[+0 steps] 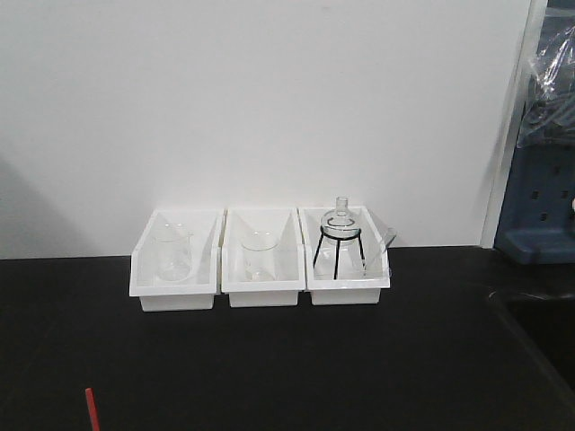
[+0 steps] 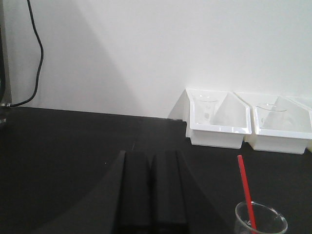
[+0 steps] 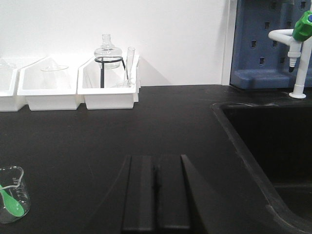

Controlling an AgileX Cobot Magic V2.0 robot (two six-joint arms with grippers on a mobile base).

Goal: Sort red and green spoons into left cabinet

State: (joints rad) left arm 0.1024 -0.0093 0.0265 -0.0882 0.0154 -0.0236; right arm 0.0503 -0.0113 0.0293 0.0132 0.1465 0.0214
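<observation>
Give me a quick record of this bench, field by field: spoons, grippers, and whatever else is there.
red spoon: standing in a glass beaker
green spoon: inside a second beaker
left gripper: shut, empty
right gripper: shut, empty
white bins: three in a row, glassware inside
sink: right end of the black bench
cabinet: not in view

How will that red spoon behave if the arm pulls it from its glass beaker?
The red spoon looks thin, probably light and slightly bendy. It leans inside a small glass beaker, so a sideways pull might tip it.
</observation>
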